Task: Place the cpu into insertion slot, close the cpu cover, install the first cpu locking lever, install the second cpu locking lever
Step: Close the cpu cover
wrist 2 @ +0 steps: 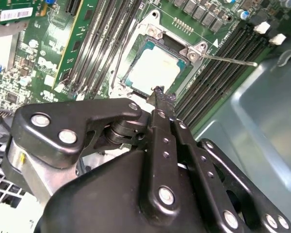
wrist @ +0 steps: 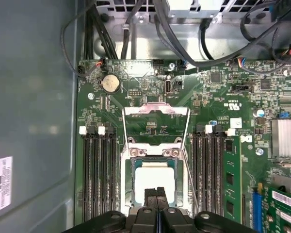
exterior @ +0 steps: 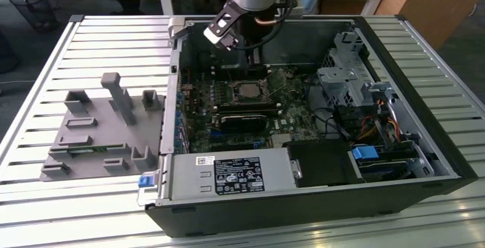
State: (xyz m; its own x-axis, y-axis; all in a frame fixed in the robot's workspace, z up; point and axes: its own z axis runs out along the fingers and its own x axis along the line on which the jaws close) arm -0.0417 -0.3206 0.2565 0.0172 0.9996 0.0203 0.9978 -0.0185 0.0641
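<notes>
Silver cpu [wrist: 154,175] sits in the insertion slot [wrist: 127,187], cpu cover [wrist: 155,112] open; our gripper [wrist: 157,193], fingers pressed together and empty, could nudge it askew, we judge.

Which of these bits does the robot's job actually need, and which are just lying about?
Job: cpu, insertion slot, open cpu cover, locking lever, gripper.
Lying about: grey fixture, power supply, coin battery, memory slots.
</notes>
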